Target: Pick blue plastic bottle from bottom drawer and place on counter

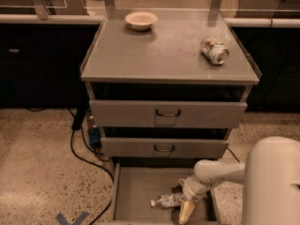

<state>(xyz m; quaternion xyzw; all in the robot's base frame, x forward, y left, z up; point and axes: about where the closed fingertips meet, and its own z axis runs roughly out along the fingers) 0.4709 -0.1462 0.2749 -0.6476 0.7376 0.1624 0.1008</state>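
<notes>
You are working low in the bottom drawer (138, 191), where the blue plastic bottle (165, 201) is lying on its side, long axis running left to right, cap pointing left. Your claw (183, 199) is sitting at its right end; whether it is gripping, you cannot tell. The worktop (164, 60) is lying well above.

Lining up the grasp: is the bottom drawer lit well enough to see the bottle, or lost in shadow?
Camera view: the bottom drawer is dim, shaded by the drawers above; the blue plastic bottle shows as a pale shape beside the hand, at the drawer's middle front. The counter is evenly lit, no strong glare.
</notes>
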